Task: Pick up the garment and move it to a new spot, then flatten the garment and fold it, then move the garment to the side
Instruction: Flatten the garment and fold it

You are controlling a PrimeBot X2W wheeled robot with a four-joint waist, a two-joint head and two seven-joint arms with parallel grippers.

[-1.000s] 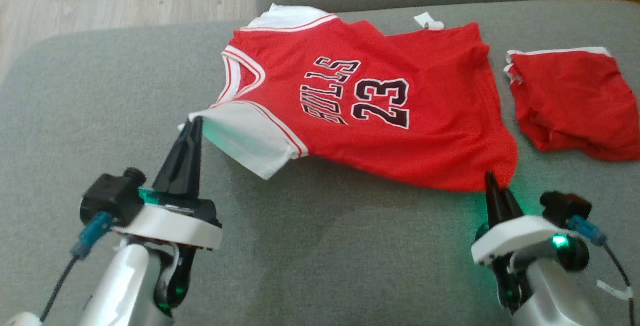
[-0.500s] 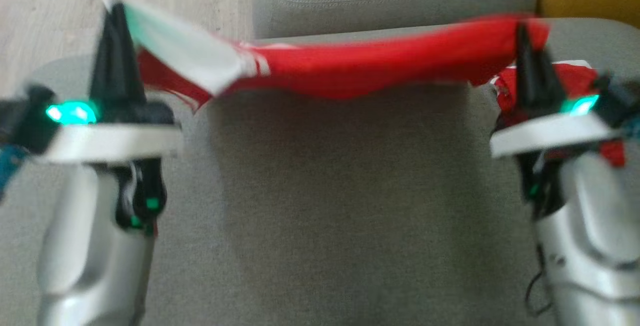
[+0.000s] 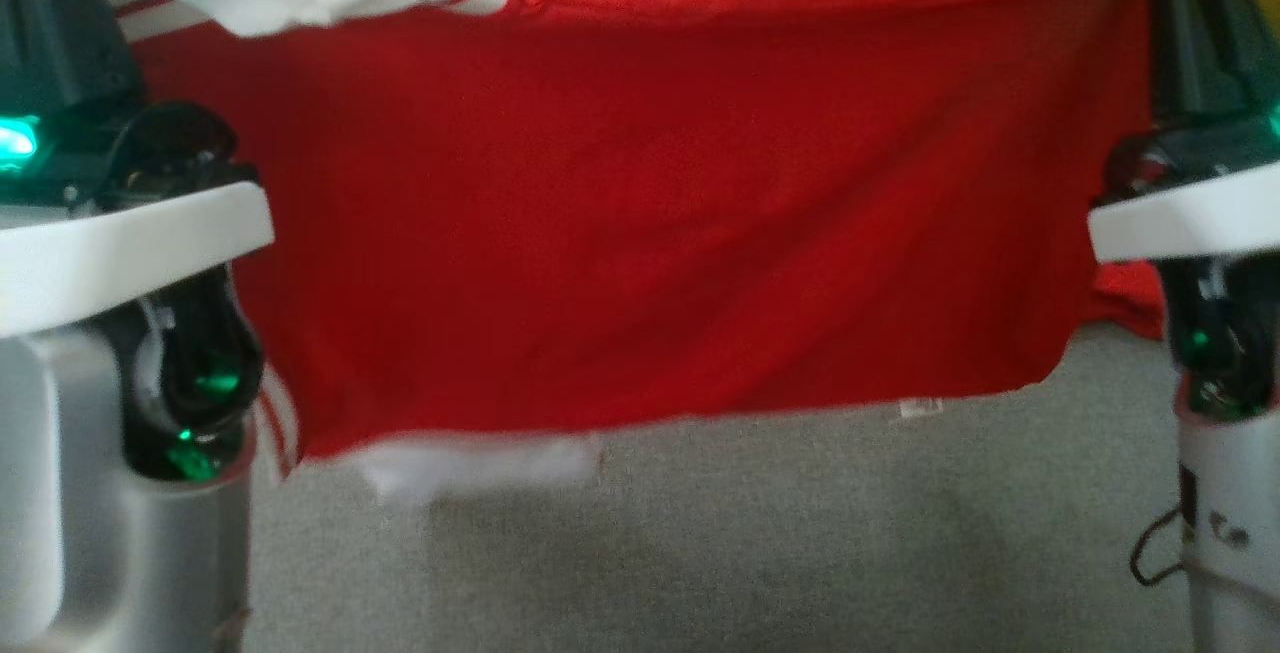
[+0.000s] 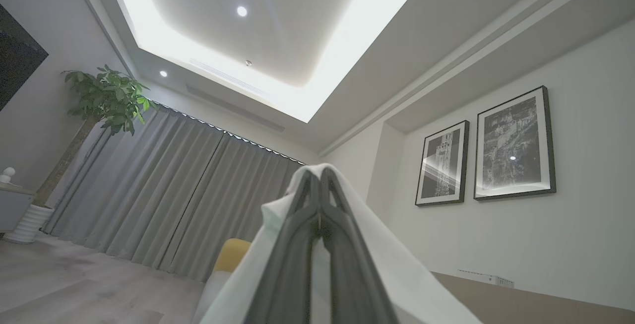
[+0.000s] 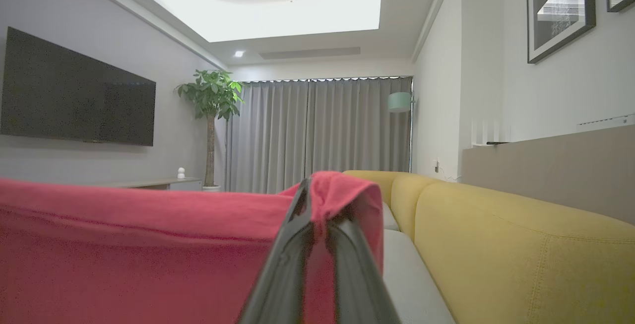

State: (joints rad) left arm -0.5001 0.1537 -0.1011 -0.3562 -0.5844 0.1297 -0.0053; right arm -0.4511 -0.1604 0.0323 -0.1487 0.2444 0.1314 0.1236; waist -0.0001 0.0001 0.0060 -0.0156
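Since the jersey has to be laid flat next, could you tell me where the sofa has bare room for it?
The grey seat cushion lies bare below the hanging hem of the jersey, between the left forearm and the right forearm. It's crowded at the right, where more red cloth lies by that forearm.

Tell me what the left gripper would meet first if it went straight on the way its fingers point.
The left gripper is shut on the garment's white sleeve, draped over its tips. Past that the way looks free, open air toward the ceiling, though depth is unclear.
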